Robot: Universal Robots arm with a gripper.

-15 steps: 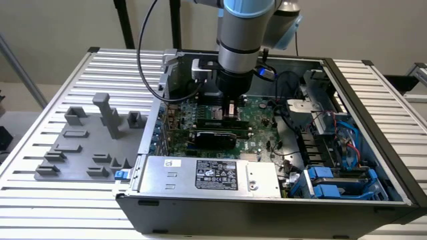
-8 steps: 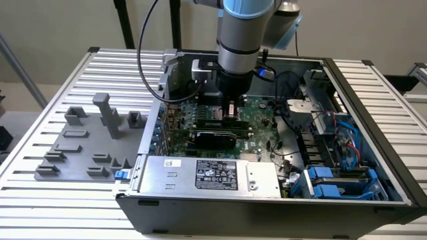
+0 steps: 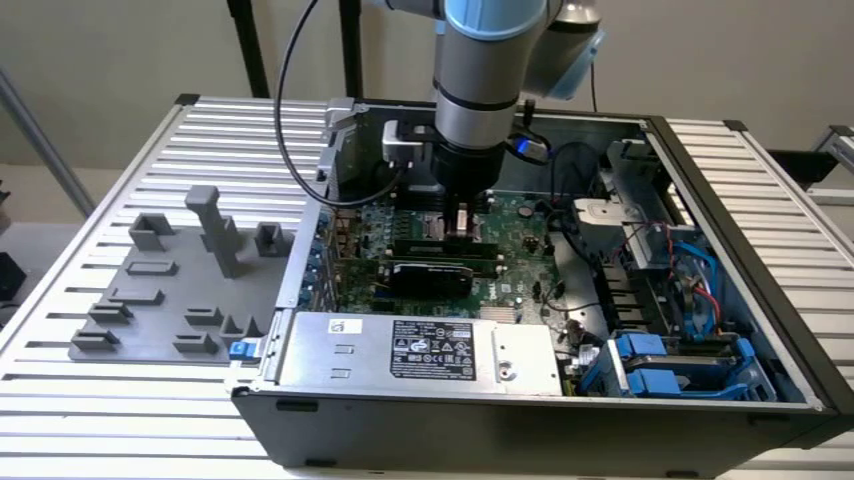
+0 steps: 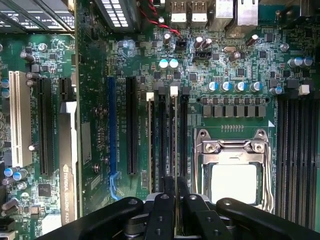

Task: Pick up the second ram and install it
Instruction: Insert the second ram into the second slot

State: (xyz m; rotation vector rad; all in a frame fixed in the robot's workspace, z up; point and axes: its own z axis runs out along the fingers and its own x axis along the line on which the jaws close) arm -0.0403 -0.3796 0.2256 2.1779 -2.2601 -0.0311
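Our gripper (image 4: 176, 189) is closed on the second memory stick (image 4: 175, 142), edge-on at the slots near the processor (image 4: 234, 184). We judge it light, stiff and fragile, best held squarely by its flat faces, off the contacts.

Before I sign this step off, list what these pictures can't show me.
- Ram's near end, wrist view: partly hidden by the gripper.
- Whether the ram is fully seated: its contact edge is out of sight, wrist view looking down on it.
- Label's small print, exterior view: too small.
- Robot arm's upper part, exterior view: cut off by the edge.
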